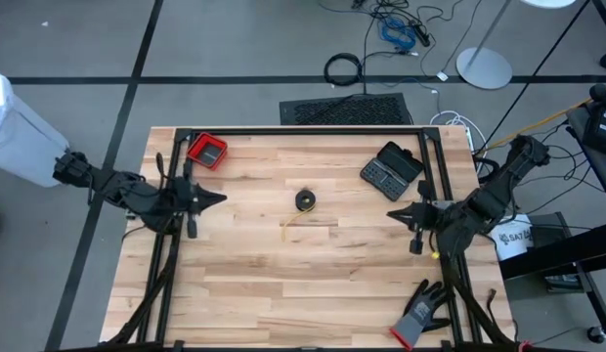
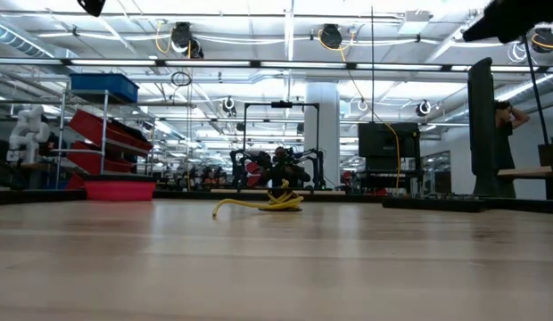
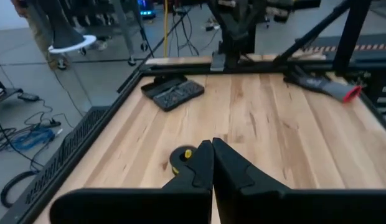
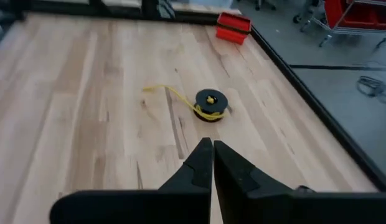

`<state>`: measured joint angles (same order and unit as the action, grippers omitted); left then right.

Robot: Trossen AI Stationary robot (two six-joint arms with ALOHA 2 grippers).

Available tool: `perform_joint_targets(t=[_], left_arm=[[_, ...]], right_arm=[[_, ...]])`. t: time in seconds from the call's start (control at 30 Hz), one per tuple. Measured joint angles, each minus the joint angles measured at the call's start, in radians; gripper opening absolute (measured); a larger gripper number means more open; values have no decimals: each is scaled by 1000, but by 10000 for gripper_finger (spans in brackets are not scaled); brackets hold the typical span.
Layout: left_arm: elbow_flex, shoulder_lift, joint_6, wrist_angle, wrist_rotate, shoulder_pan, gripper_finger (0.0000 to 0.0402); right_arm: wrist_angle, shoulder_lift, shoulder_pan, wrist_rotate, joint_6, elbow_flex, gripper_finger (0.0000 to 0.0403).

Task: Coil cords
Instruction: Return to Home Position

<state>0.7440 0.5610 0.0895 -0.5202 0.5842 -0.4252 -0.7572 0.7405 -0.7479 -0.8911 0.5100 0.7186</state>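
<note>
A small black spool lies near the table's middle, with the yellow cord wrapped around it [image 4: 210, 106]. A loose yellow end [image 1: 291, 223] trails over the wood toward the near side; it also shows in the right wrist view [image 4: 157, 89] and the low view [image 2: 236, 204]. The spool shows partly behind my left fingers [image 3: 180, 158]. My left gripper [image 1: 223, 198] is shut and empty, left of the spool. My right gripper [image 1: 389, 213] is shut and empty, right of it.
A red tray [image 1: 207, 151] stands at the far left. A black case [image 1: 392, 170] lies at the far right. A grey-black glove with a red cuff [image 1: 421, 315] lies at the near right edge. The black frame rails [image 1: 303, 131] run along the table's far side.
</note>
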Motion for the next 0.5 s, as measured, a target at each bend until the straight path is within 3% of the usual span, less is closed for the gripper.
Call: perform_joint_targets(t=[0.3,0.5], left_arm=[[-69,-5,-19,28,-14,55,2],[-164,-25,-59,151,-123,128,2]], right_arm=[[221,-250,0,4,-142,-222,0],[343,-368,0,35,-239,-308,0]])
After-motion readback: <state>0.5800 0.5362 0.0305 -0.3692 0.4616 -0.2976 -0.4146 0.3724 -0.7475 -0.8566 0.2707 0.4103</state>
